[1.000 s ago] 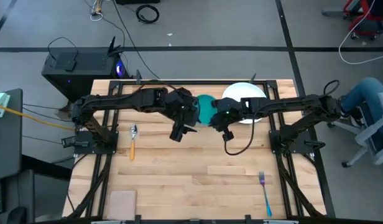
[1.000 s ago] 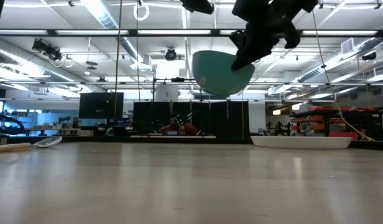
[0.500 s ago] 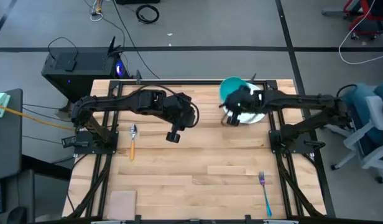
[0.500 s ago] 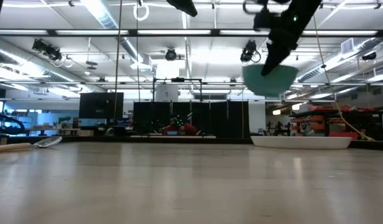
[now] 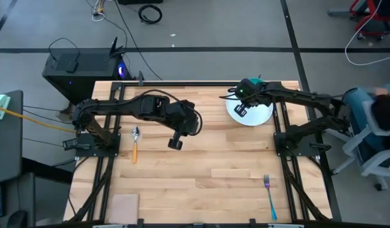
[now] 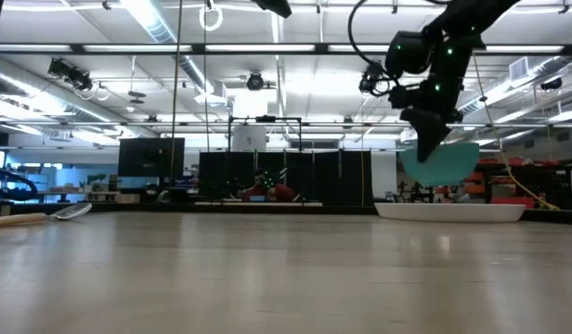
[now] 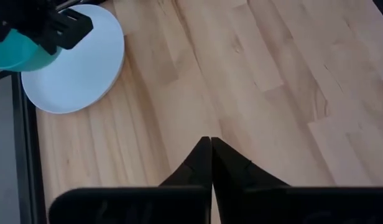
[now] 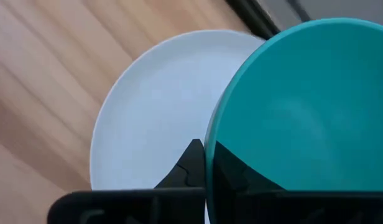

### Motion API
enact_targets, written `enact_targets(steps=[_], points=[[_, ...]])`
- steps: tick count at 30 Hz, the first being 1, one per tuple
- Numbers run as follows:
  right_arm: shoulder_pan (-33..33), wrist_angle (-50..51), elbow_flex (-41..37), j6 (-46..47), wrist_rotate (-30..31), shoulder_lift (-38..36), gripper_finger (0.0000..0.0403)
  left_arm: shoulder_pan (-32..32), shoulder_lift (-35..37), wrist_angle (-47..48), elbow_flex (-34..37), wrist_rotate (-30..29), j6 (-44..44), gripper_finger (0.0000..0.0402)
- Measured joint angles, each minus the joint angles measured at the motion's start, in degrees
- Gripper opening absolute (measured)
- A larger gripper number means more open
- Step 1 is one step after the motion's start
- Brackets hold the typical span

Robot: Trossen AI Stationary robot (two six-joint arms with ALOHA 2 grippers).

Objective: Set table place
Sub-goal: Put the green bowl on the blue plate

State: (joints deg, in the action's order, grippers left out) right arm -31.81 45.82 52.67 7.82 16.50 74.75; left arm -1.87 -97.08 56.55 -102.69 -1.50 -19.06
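The teal bowl (image 6: 441, 162) hangs upright just above the round white plate (image 5: 252, 115), which lies flat at the table's far right. My right gripper (image 6: 425, 137) is shut on the bowl; the right wrist view shows the bowl (image 8: 303, 106) over the plate (image 8: 148, 112). Over the middle of the table (image 5: 201, 171), my left gripper (image 7: 210, 146) is shut with nothing in it. The orange-handled spoon (image 5: 135, 144) lies at the left, and the blue-handled fork (image 5: 270, 193) lies at the near right. My right gripper pinches the bowl's rim (image 8: 209, 146), one finger inside the bowl and one outside. The fingers come from above, pointing down. The bowl hangs open side up, clear of the plate below it.
A tan pad (image 5: 125, 206) lies at the near left corner. Black rails (image 5: 290, 171) run along the table's sides. A person's legs on a chair (image 5: 372, 104) show beyond the right edge. Bare wood lies between the two arms and toward the near edge.
My right gripper has carried the bowl from the table's middle toward the far right and down, until it hangs over the plate; the bowl has come from tilted to upright. My left gripper has shut and drawn a little toward the near edge.
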Motion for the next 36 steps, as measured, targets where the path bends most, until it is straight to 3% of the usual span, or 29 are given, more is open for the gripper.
enact_targets(steps=[4, 11, 30, 36], points=[[-1.1, -3.6, -3.6, 0.0, -3.5, 0.0, 0.0005, 0.0, 0.0, 0.0, 0.0, 0.0, 0.0, 0.0015], [-1.2, -10.3, -8.8, -0.3, -4.4, 0.0, 0.0005, 0.0, 0.0, -0.1, 0.0, 0.0, -1.0, 0.0012], [-1.2, -10.9, -9.1, 1.2, -4.2, 3.0, 0.0005, 0.0, 0.0, -0.2, 0.0, 0.0, -0.2, 0.0007], [-1.2, -11.6, -9.1, 1.3, -4.3, 3.3, 0.0026, 0.0, 0.0, -0.1, 0.1, 0.0, 0.4, 0.0016]])
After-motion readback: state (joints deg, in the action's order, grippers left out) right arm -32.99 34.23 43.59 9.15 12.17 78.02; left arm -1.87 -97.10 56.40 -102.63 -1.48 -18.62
